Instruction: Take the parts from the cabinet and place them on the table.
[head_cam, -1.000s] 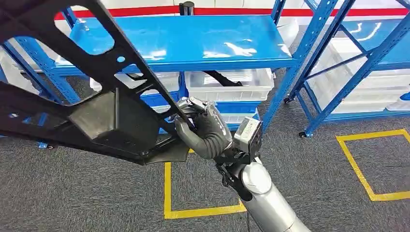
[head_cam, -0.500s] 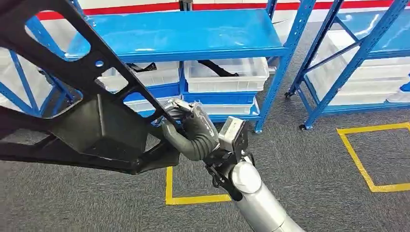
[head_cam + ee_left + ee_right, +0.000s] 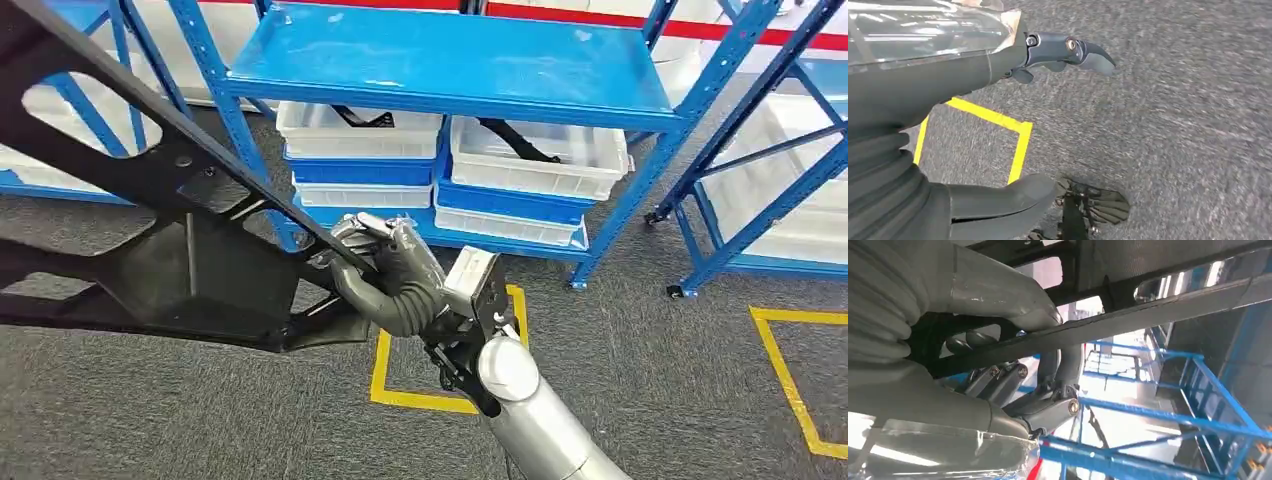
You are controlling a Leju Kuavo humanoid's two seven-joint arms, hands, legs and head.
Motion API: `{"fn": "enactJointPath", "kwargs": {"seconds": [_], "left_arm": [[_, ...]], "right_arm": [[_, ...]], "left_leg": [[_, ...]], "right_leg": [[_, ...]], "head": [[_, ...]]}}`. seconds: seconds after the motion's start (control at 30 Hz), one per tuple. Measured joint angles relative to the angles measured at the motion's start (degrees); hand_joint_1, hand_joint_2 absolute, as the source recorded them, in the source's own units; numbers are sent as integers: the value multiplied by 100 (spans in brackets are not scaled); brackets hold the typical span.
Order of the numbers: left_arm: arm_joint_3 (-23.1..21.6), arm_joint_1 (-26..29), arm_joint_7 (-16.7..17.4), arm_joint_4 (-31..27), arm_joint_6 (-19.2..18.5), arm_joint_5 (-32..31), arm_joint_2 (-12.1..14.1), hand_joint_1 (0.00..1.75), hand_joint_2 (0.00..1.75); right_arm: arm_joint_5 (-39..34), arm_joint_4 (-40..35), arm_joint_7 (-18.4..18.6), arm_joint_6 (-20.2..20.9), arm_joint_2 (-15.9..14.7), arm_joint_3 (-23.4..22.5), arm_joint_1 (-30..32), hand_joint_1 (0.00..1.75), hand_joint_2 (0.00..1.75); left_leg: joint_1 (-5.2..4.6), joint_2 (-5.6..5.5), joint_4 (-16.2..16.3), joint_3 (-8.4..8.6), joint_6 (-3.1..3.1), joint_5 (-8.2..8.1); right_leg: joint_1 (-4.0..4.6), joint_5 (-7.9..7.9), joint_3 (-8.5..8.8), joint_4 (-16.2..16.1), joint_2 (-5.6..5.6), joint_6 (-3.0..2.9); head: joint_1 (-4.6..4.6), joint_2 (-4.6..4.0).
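A large black frame part (image 3: pixel 190 270), with open cut-outs and a boxy middle, hangs over the floor on the left of the head view. My right hand (image 3: pixel 385 275) grips one of its slanted bars at its right end. In the right wrist view the fingers (image 3: pixel 1003 382) wrap round that dark bar (image 3: pixel 1148 315), with the thumb on its other side. My left hand (image 3: pixel 923 100) hangs over the grey carpet, its fingers apart and holding nothing.
A blue rack (image 3: pixel 450 65) stands ahead, with white bins (image 3: pixel 535 160) on its lower shelf; black parts lie in two of them. A second blue rack (image 3: pixel 760 130) stands at the right. Yellow tape squares (image 3: pixel 420 400) mark the carpet.
The whole picture has shifted: the rack and floor marks slide right, so the camera has turned left. My right hand keeps its grip on the black part.
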Motion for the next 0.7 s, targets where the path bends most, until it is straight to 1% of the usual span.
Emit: {"fn": "enactJointPath", "kwargs": {"seconds": [0.03,0.07,0.1,0.13,0.17,0.2,0.23,0.27,0.3,0.33,0.37,0.4,0.43,0.47,0.5,0.53,0.57,0.6,0.63,0.67,0.7], "left_arm": [[-2,-1,0,0,0,-4,-2,0,175],[0,-2,0,0,0,-9,-7,0,175],[0,-8,2,0,0,-15,-7,0,175],[0,-11,4,0,0,-15,-7,0,175],[0,-7,4,0,0,-15,-7,0,175],[0,10,7,0,-2,-15,-7,0,175],[0,26,7,2,-11,-15,-7,0,175],[0,35,7,2,-18,-7,11,0,175],[0,39,4,4,-57,4,-9,0,175],[0,32,-2,2,-66,13,-15,0,175],[0,20,-2,2,-72,22,-15,0,175],[0,17,-2,2,-81,26,-15,0,175],[0,22,-2,2,-103,26,-18,0,175],[0,36,-7,2,-127,26,-15,0,175],[0,46,-11,2,-131,26,-15,0,175],[0,48,-15,2,-142,22,-11,0,175],[0,45,-22,2,-184,4,-4,0,175],[0,35,-24,2,-206,-9,-2,0,175],[0,16,-26,0,-241,-29,0,0,175],[0,13,-28,0,-245,-59,2,0,175],[0,19,-28,2,-251,-68,2,0,175]], "right_arm": [[0,0,0,0,2,4,-8,175,175],[2,0,0,0,2,11,-17,175,175],[2,0,-2,2,-2,18,-19,175,175],[4,2,-11,9,-4,26,-12,175,175],[7,13,-20,15,-4,31,-2,175,175],[7,28,-35,26,-4,37,2,175,175],[13,37,-53,31,-2,46,5,175,175],[20,42,-72,42,2,57,-2,175,175],[24,46,-98,41,11,66,1,175,175],[24,46,-131,42,11,66,7,175,175],[33,50,-155,42,4,68,35,175,175],[46,57,-182,41,-4,68,68,175,175],[48,72,-195,37,-15,68,103,175,175],[50,77,-205,28,-17,70,143,175,175],[57,77,-212,24,-17,72,161,175,175],[59,76,-221,13,-15,81,164,175,175],[70,72,-236,0,-13,85,163,175,175],[77,61,-240,-15,-13,85,164,175,175],[87,50,-245,-37,-20,85,160,175,175],[98,44,-245,-57,-31,87,171,175,175],[107,37,-245,-61,-37,90,176,175,175]], "left_leg": [[1,-78,1,-5,-19,19],[1,-149,4,-10,-47,37],[-27,-204,21,-40,-81,57],[-34,-270,31,-79,-112,81],[-21,-296,28,-108,-156,111],[1,-336,14,-127,-195,137],[4,-400,6,-155,-249,174],[18,-297,48,-195,-256,130],[-25,-55,182,-255,-275,-14],[-12,95,544,-402,-296,-265],[0,171,1026,-604,-317,-511],[0,210,1457,-783,-331,-695],[0,228,1751,-900,-340,-785],[0,233,1756,-869,-333,-725],[-1,239,1524,-723,-320,-582],[-3,273,1052,-449,-294,-355],[-12,383,495,-129,-263,-134],[-41,658,113,62,-233,-121],[-106,704,64,79,-177,-115],[-113,618,73,51,-148,-115],[-130,572,73,36,-132,-110]], "right_leg": [[-12,212,301,-554,31,48],[-30,406,618,-1139,191,75],[-43,406,740,-1426,440,34],[-46,437,728,-1433,382,-6],[-27,452,733,-1413,341,-31],[-5,458,717,-1389,307,-42],[-12,498,708,-1403,244,-102],[-102,540,699,-1436,174,-157],[-76,548,688,-1434,131,-171],[-75,565,680,-1434,62,-222],[-53,564,674,-1433,-15,-221],[-37,563,663,-1429,-94,-221],[-26,563,652,-1426,-164,-222],[-15,563,651,-1426,-243,-222],[-15,561,651,-1426,-298,-221],[-14,557,658,-1426,-350,-223],[-11,550,667,-1426,-403,-229],[22,536,672,-1426,-437,-210],[106,523,642,-1399,-488,-187],[97,525,641,-1405,-522,-186],[97,522,644,-1409,-581,-180]], "head": [[0,0],[0,0],[0,0],[-5,0],[-4,0],[-2,0],[-4,0],[0,0],[-22,2],[-50,0],[-48,0],[-50,0],[-50,0],[-50,2],[-52,0],[-48,0],[-50,0],[-48,0],[-44,0],[-30,0],[-33,0]]}}
